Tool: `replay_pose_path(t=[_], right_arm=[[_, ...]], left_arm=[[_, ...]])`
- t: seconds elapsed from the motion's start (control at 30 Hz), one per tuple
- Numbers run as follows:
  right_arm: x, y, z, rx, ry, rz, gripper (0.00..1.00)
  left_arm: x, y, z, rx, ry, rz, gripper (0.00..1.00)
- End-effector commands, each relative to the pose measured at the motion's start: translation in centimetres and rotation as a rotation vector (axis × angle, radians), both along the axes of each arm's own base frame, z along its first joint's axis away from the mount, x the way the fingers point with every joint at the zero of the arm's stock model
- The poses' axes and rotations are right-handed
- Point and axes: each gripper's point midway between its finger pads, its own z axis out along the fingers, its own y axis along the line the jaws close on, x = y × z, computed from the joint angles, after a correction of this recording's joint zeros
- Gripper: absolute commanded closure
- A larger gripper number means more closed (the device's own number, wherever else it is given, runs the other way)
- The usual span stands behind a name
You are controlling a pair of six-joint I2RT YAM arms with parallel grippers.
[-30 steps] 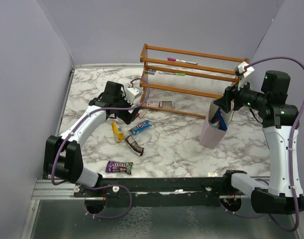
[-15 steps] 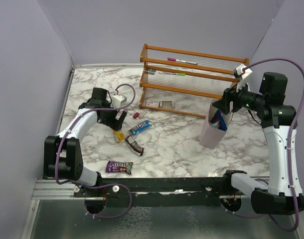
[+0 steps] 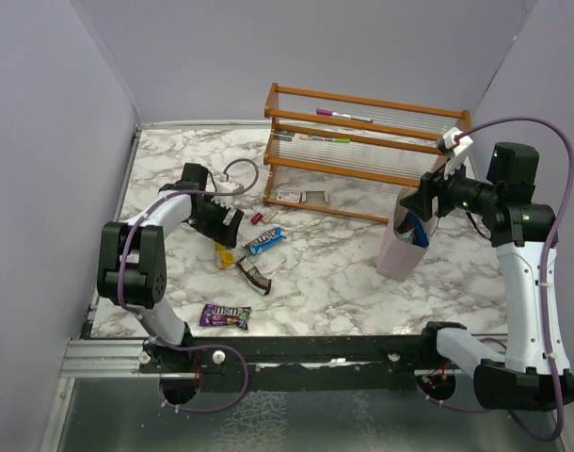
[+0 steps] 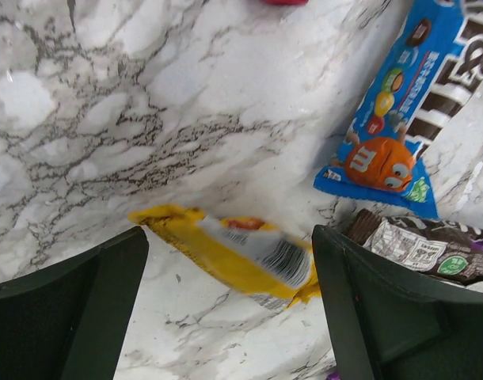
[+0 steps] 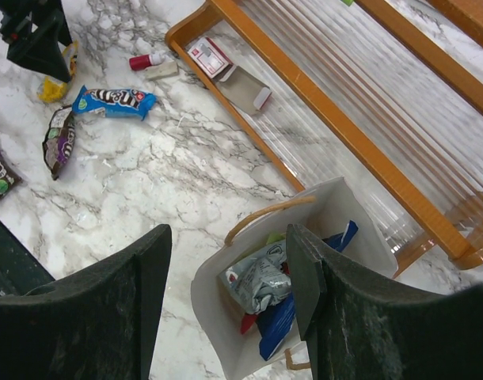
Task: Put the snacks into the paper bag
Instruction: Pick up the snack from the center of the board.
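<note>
The yellow snack [image 4: 233,253] is lying flat and slightly askew on the marble table [image 3: 343,282], directly between the left gripper's [image 4: 230,237] spread fingers. They are straddling it without touching, a wide stance that looks meant to leave room for closing on the wrapper's narrow sides. The blue-white snack [image 4: 392,119] and the dark brown snack [image 4: 424,245] are crowding one end of it, so the finger on that side risks catching the brown wrapper. The purple snack [image 3: 224,315] is sitting apart, nearer the arm bases. The paper bag [image 3: 398,247] is standing upright just in front of the wooden rack [image 3: 362,141], its mouth open and several packets already inside. The right gripper [image 5: 226,237], jaws apart and carrying nothing, is hovering above that mouth.
</note>
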Motion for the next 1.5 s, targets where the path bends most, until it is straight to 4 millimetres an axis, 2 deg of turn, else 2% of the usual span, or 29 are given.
replay_pose_path(t=[0.0,0.2,0.33,0.4,0.43,0.57,0.7,0.87,1.03,1.13,1.3,1.47], right_arm=[[0.3,0.1,0.3,-0.008,-0.041,0.006,0.40],[0.5,0.1,-0.1,-0.002,-0.031,0.007,0.40],[0.5,0.1,-0.4,-0.001,-0.022,0.006,0.40],[0.6,0.1,-0.5,-0.001,-0.021,0.005,0.40],[0.6,0.1,-0.7,-0.001,-0.018,0.005,0.40],[0.7,0.2,-0.9,0.003,-0.014,0.008,0.40],[0.9,0.3,-0.8,0.009,-0.011,0.013,0.40],[1.0,0.4,-0.8,0.018,-0.014,0.018,0.40],[0.8,0.4,-0.9,0.017,-0.011,0.016,0.40],[0.7,0.3,-0.7,0.012,-0.022,0.013,0.40],[0.5,0.2,-0.7,0.004,-0.026,0.008,0.40],[0.7,0.3,0.5,0.003,-0.053,0.017,0.40]], left_arm=[[0.9,-2.5,1.2,-0.093,0.005,-0.047,0.14],[1.1,-4.2,1.2,-0.093,0.012,-0.108,0.19],[0.9,-4.8,2.2,-0.096,-0.017,-0.156,0.21],[0.9,-4.8,2.8,-0.095,-0.047,-0.179,0.21],[1.1,-4.5,3.8,-0.086,-0.093,-0.186,0.21],[1.1,-2.9,4.6,0.002,-0.181,-0.177,0.21],[-0.1,-1.0,3.7,0.092,-0.158,-0.149,0.18],[-2.4,-0.3,1.8,0.117,-0.084,-0.161,0.16],[-3.2,0.9,-0.3,0.179,-0.044,-0.163,0.16],[-3.4,0.8,-1.1,0.174,-0.029,-0.159,0.21],[-3.4,0.7,-1.6,0.169,-0.019,-0.157,0.35],[-3.4,0.2,-1.4,0.148,-0.023,-0.176,0.51]])
